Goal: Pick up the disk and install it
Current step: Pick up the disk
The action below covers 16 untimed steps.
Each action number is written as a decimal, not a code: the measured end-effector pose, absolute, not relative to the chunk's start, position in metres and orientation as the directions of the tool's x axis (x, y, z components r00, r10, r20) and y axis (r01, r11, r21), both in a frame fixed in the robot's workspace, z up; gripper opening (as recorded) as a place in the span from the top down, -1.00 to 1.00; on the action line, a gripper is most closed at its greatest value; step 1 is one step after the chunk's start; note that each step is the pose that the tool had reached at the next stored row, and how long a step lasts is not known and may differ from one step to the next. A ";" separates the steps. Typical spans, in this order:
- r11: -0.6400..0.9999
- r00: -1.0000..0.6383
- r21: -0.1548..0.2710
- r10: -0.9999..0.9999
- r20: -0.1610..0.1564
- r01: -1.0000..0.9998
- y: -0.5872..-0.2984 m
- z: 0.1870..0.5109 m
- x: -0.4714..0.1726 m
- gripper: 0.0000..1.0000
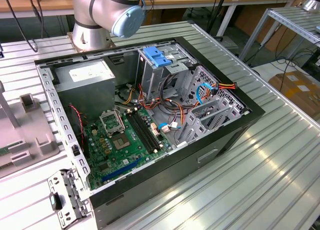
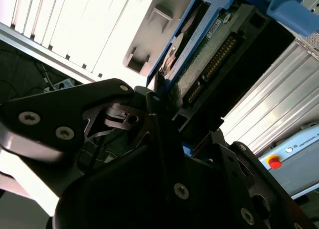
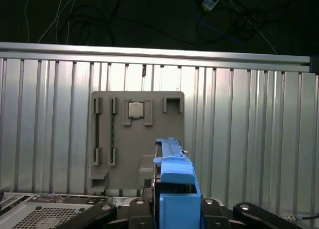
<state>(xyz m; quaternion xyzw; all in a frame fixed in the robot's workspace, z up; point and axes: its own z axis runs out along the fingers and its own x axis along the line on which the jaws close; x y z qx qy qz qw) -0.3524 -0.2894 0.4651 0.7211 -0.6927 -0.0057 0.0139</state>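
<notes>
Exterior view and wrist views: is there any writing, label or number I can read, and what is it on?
Nothing reads whole.
White sticker on the power supply, exterior view: too small to read.
Small label on the disk held by the end effector, second wrist view: too small to read.
Grey box with a red button, second wrist view: lettering cut off at the picture's edge.

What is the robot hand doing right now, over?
Gripper shut on the disk. Disk up in the air, grey holder below, not in the computer case yet. Nothing seen in its way.
</notes>
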 end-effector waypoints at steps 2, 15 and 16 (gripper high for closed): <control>-0.040 0.040 0.028 -0.999 0.011 -0.999 -0.289 0.465 -0.349 0.27; -0.040 0.040 0.028 -0.999 0.011 -0.999 -0.289 0.465 -0.333 0.27; -0.040 0.040 0.028 -0.999 0.011 -0.999 -0.289 0.465 -0.331 0.27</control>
